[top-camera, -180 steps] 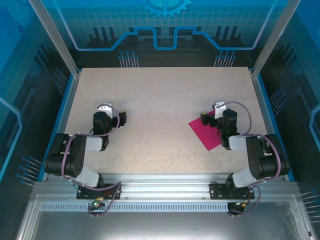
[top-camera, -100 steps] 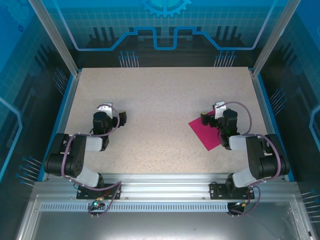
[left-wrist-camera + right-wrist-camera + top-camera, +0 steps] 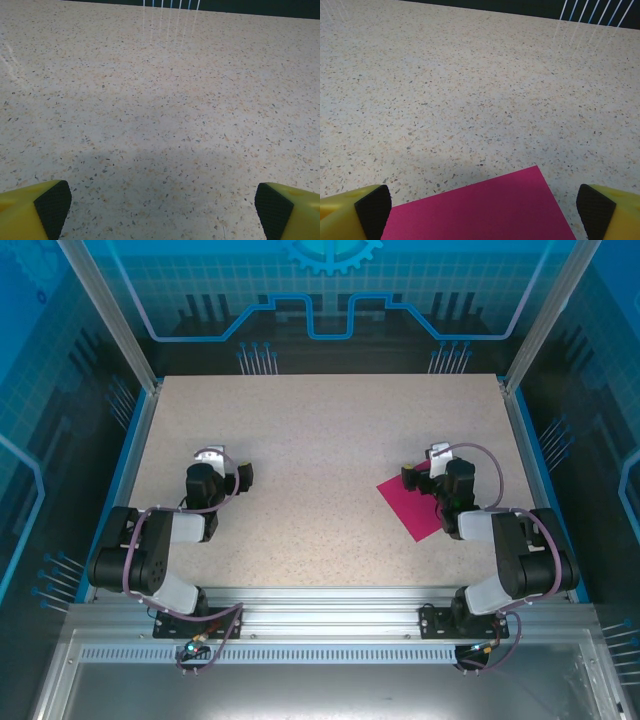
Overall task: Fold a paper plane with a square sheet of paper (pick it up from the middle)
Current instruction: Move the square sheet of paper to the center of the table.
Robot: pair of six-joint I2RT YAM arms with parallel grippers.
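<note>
The square sheet of paper (image 3: 410, 502) is magenta-pink and lies flat and unfolded on the speckled table, at the right, partly under my right arm. In the right wrist view the paper (image 3: 480, 210) spreads across the bottom, one corner pointing up to the right. My right gripper (image 3: 428, 474) hangs over the sheet's far part, open, its yellow fingers with black pads (image 3: 372, 207) wide apart and nothing between them (image 3: 482, 212). My left gripper (image 3: 228, 476) rests at the left over bare table, open and empty (image 3: 162, 212), far from the paper.
The speckled table (image 3: 320, 430) is framed by blue edging and metal posts at the left and right. An aluminium rail (image 3: 320, 605) carries both arm bases at the near edge. Blue-lit walls enclose the back and sides.
</note>
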